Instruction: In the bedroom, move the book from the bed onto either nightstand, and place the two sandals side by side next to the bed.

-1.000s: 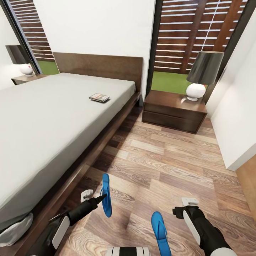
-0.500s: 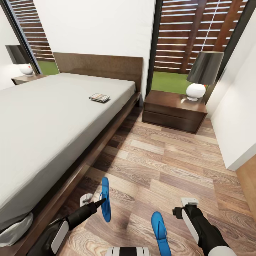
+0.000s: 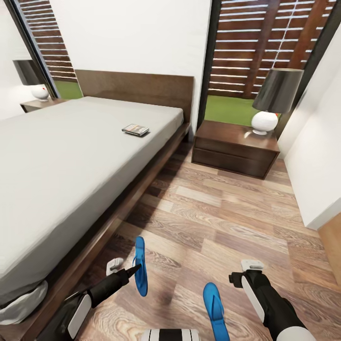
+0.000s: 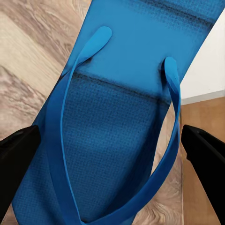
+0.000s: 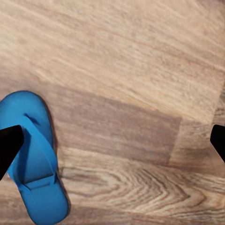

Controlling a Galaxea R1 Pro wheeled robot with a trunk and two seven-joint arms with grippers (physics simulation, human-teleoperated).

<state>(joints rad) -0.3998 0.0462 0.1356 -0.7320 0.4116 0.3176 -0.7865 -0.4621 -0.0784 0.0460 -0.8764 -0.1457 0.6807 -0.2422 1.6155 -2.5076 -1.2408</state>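
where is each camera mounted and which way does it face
Head view: on the robot's head, looking down over the white-mattress bed, wood-plank floor and both arms.
Left wrist view: by the left tool, facing the blue flip-flop with thong straps; black fingertips show.
Right wrist view: by the right tool, facing floor and the second blue flip-flop.
Shared: both flip-flops also show in the head view.

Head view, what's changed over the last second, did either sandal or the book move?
The left claw carried its sandal slightly up and toward the bed. After that the whole picture shifted a little, so the camera moved. The second sandal stayed on the floor, the book on the mattress, and the right claw kept its place.
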